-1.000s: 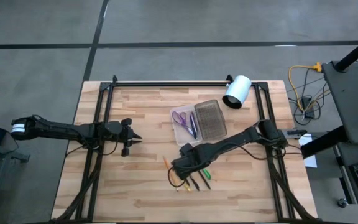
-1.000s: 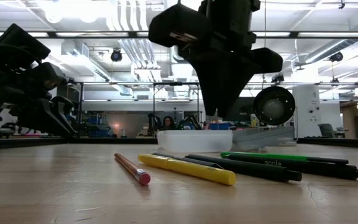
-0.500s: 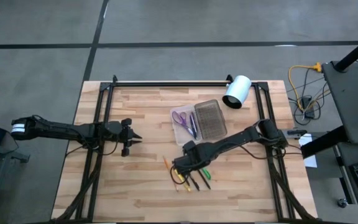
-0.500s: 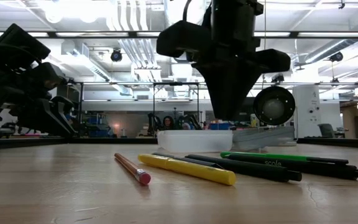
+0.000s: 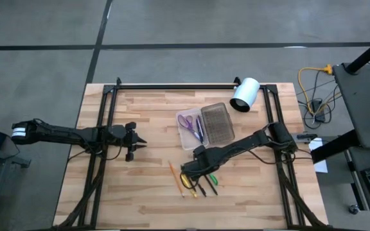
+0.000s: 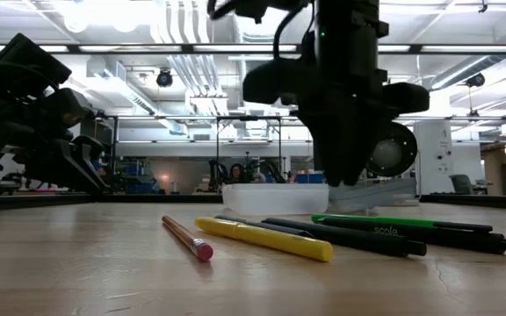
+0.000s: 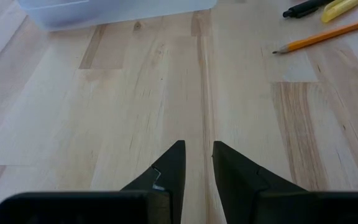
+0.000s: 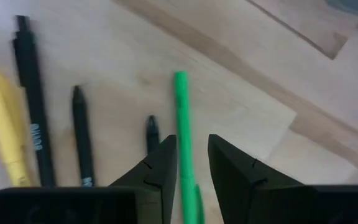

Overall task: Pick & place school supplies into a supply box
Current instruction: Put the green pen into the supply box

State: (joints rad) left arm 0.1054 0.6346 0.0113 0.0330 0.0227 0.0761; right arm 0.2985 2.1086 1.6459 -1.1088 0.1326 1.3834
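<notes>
At about nine o'clock on the desk (image 5: 133, 192) the left gripper (image 5: 133, 142) waited, its jaws a narrow slit apart over bare wood and holding nothing. Near the desk's middle lay the loose school supplies: an orange pencil (image 5: 174, 173), a yellow pen (image 6: 264, 238), dark pens (image 6: 341, 236) and a green pen (image 8: 182, 118). Directly above them hung the right gripper (image 5: 190, 178), its jaws slightly spread and straddling the green pen without visibly pinching it. The supply box (image 5: 205, 125) sat at roughly one o'clock from that cluster, scissors (image 5: 186, 121) already inside its tray. The step looked like picking the green pen; next, the jaws would need to drop, close on it, then carry it to the tray.
</notes>
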